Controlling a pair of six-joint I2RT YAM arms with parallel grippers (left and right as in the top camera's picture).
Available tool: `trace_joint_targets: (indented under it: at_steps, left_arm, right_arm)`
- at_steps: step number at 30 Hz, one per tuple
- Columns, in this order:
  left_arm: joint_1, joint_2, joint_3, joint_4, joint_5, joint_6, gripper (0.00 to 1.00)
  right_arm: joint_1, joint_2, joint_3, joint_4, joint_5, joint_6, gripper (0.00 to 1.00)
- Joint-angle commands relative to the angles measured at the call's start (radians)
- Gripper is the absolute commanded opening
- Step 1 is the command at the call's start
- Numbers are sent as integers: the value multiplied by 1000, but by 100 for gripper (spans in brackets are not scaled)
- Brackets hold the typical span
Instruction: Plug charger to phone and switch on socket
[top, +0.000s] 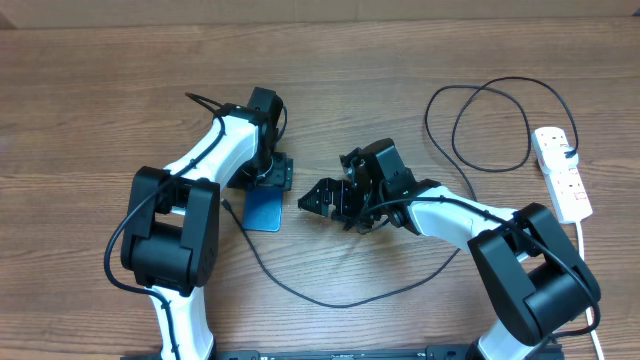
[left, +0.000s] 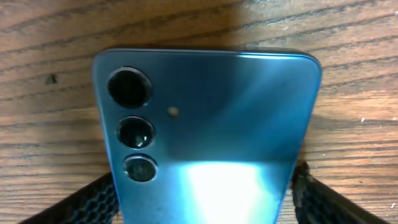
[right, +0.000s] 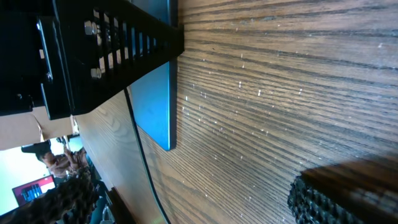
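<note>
The phone (top: 264, 212) lies blue back up on the wooden table, its three lenses (left: 137, 132) towards the left in the left wrist view. My left gripper (top: 266, 190) comes down over its far end. The two fingers (left: 87, 202) straddle its long edges, and a sliver of wood shows at the right pad. The charger (top: 330, 298) runs as a thin black cable from its free tip (top: 228, 204) left of the phone, loops round the front and ends in the socket (top: 562, 175) at the far right. My right gripper (top: 308, 200) hovers open just right of the phone (right: 158, 106), holding nothing.
The socket's white cord (top: 585, 240) runs towards the table's front right. A wide cable loop (top: 490, 125) lies at the back right. In the right wrist view the left gripper's black body (right: 93, 50) sits above the phone, and the cable (right: 140, 155) passes beside it.
</note>
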Motion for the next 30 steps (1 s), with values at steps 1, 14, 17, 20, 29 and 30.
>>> trace_joint_targets:
  at_steps: [1,14,17,20,29,30]
  left_arm:
    - [7,74,-29,-8,-67,13,76]
    - [8,74,-29,-34,74,97,77]
    - [9,74,-28,-36,110,130,76]
    - [13,74,-23,-40,136,135,76]
    - [69,74,-11,-55,226,150,72]
    - [74,74,-11,-58,225,150,72]
  right_arm:
    - [26,10,4,10,18,-8,100]
    - [117,10,4,80,232,105,100]
    - [141,14,4,115,242,107,100]
    - [151,26,4,129,256,159,100]
    - [151,84,4,150,201,203,100]
    - [151,91,4,150,201,203,100]
